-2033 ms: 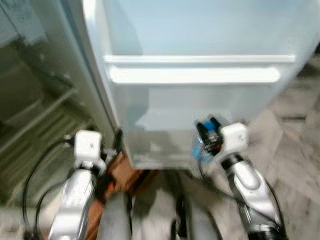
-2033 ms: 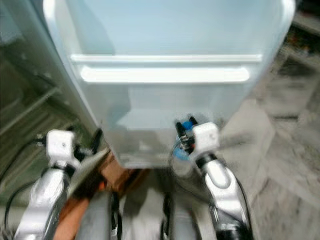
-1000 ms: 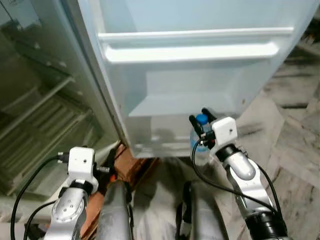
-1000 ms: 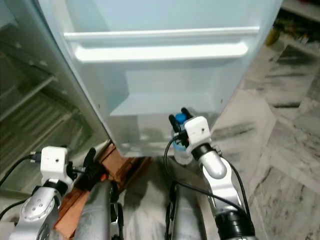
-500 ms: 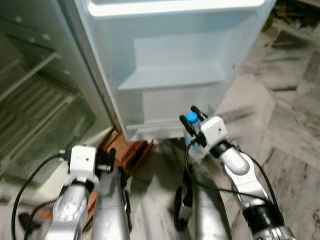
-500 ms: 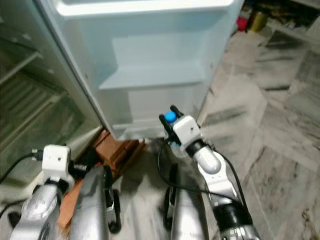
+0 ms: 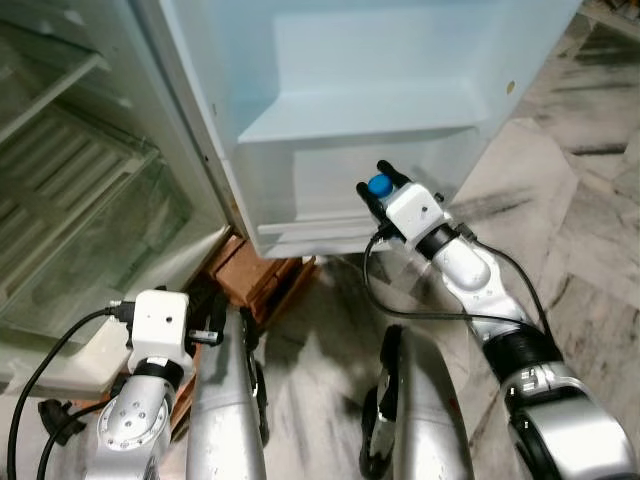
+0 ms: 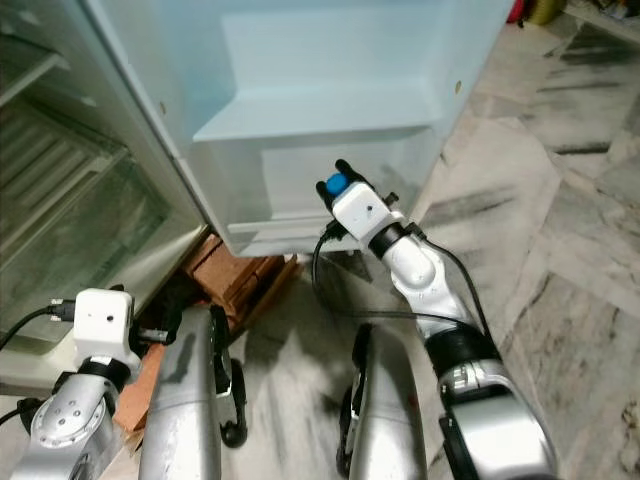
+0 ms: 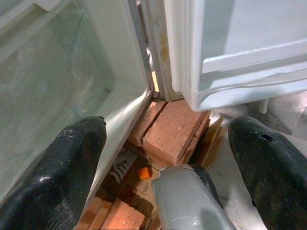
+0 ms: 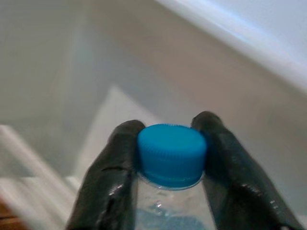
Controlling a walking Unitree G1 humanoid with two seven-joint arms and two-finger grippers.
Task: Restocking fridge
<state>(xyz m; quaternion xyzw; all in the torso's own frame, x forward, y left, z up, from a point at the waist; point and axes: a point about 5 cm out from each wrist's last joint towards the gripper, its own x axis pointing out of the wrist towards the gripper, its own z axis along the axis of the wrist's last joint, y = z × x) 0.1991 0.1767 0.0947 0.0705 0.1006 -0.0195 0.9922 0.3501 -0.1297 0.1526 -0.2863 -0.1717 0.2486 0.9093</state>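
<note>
My right gripper is shut on a clear water bottle with a blue cap, held by the neck just below the cap. It hangs close in front of the lowest bin of the open white fridge door. The bottle's clear body trails down beneath the wrist. In the right wrist view both black fingers press the neck, with the door's pale wall behind. My left gripper is open and held low near the door hinge, over red bricks under the fridge.
The fridge interior with glass shelves and a clear drawer lies to the left. Bricks prop the fridge base. Marble floor spreads to the right. My own silver legs stand below.
The camera has tipped down and closer, so the door's lower bin now sits higher in view. My right gripper has carried the bottle down toward that bin. The left arm stays low.
</note>
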